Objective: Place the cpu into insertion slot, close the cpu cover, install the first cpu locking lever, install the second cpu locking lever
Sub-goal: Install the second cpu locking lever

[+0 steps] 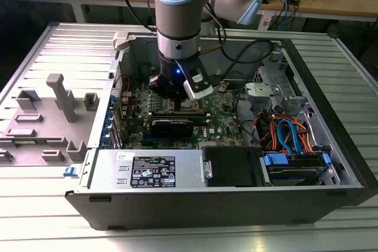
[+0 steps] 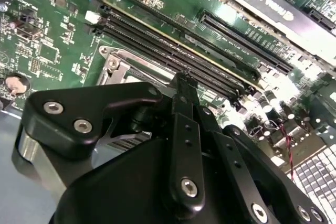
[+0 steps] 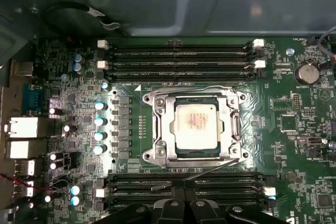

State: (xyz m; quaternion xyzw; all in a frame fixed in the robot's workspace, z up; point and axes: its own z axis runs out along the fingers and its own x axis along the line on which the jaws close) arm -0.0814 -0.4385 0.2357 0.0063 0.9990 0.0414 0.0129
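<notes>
Gripper [image 3: 181, 203] fingers sit together near a thin, springy lever [image 3: 194, 174]; cpu [image 3: 196, 125] lies seated under the stiff cover [image 3: 157, 129].

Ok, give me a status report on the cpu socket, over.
End effector low over the motherboard, at the socket's edge. Cpu seated in socket, cpu cover closed flat around it. A thin wire lever lies across the memory slots beside the socket.

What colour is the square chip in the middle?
The cpu is silvery-grey with a faint reddish smudge on top, best seen in the first wrist view.
</notes>
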